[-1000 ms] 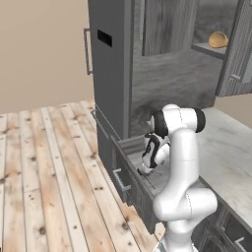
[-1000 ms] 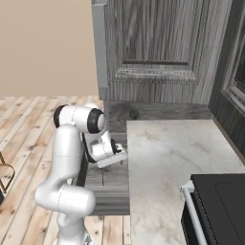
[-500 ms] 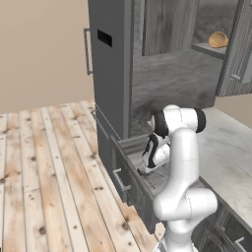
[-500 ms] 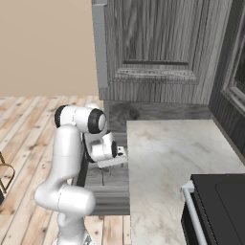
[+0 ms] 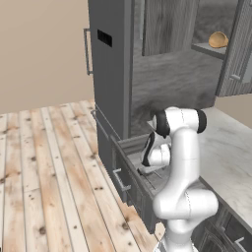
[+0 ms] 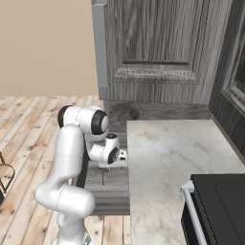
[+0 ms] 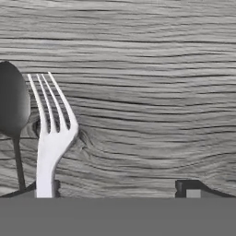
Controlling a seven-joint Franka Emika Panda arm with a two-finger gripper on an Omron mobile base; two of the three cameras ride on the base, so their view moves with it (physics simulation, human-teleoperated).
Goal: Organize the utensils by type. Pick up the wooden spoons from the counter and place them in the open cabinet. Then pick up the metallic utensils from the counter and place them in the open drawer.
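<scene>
Since the earlier frame the gripper [image 7: 115, 191] had come down a little inside the drawer [image 5: 129, 147], its jaws spread wide and holding nothing. In the hand view, the fork [image 7: 50, 133] lay on the drawer floor at about nine o'clock, and the spoon [image 7: 13, 110] lay just beside it further toward nine.

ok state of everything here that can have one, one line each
drawer: pulled open, arm reaching down into it
fork: lying flat on the drawer's wood floor, not gripped
spoon: lying flat beside the fork, bowl dark
gripper: open, poised over the drawer floor, holding nothing
cabinet: door open, a round brown item on its shelf
counter: bare marbled top, no utensils seen on it
</scene>
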